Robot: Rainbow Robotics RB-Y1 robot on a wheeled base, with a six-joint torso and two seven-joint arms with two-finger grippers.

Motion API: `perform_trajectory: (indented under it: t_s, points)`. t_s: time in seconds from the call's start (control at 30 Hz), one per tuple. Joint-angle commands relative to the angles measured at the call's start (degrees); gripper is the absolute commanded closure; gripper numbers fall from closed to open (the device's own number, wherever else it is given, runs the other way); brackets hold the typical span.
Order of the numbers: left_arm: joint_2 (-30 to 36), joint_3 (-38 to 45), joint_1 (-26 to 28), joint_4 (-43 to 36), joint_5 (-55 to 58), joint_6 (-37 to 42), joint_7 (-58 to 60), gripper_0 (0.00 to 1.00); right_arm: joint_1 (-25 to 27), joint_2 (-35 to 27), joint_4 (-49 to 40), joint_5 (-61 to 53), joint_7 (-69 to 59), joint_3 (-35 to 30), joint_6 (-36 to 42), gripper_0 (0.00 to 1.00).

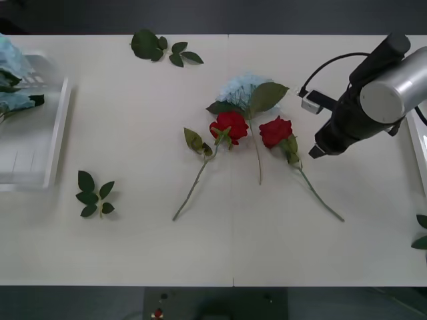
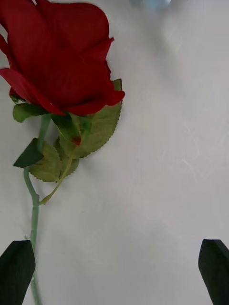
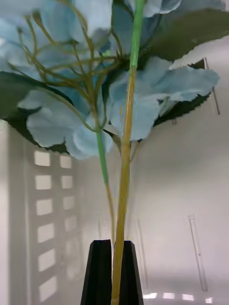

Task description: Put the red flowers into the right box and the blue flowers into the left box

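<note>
The right pincer (image 2: 114,271), jaws wide and empty, hovers by the right rose (image 1: 275,131) on the surface (image 1: 133,253). It should close on the stem (image 2: 34,214) below the leaves, not the bloom, then carry it to the right box (image 1: 419,150). The left pincer (image 3: 113,274) is clamped on a blue flower (image 3: 95,95) stem over the left box (image 1: 57,133); release low.

Two deep red roses (image 1: 229,125) (image 1: 275,130) w/ green stems + leaves, right below a pale sky-blue flower (image 1: 241,89) w/ dark green leaves, all on a white table (image 1: 133,247). Left of the roses: translucent white box (image 1: 40,143), ribbed w/ small square cut-outs, more pale blue blooms (image 3: 90,105) over it on yellow-green stems. Right gripper (image 2: 114,269): black fingers. Loose sprigs (image 1: 94,194) dark green.
</note>
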Motion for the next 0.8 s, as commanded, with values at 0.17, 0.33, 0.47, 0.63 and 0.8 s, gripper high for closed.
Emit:
perform_trajectory:
  t_s: [0.17,0.33,0.47,0.63,0.8]
  points:
    - [-0.59,-0.51,-0.57,2.59,0.77,-4.21,-0.27,0.99,3.57,2.28,-2.40,5.32,-4.44,-0.46,-4.64,0.00]
    - [-0.68,-0.51,-0.48,2.59,1.47,-4.12,-0.27,0.92,4.37,4.56,-2.31,7.78,-5.40,-0.55,-4.81,0.00]
    - [-0.59,-0.51,-0.48,2.33,2.53,-3.77,-0.27,0.61,4.89,5.97,-2.31,9.19,-6.02,-0.55,-5.60,0.00]
    - [-0.59,2.12,-0.48,-0.13,5.16,1.68,-0.27,0.41,5.42,7.55,-1.96,12.26,-6.81,-0.37,-5.60,0.00]
    - [0.20,8.36,-0.48,-2.86,13.95,12.23,-0.62,0.25,5.42,8.26,-0.64,14.37,-7.69,0.86,-5.78,0.00]
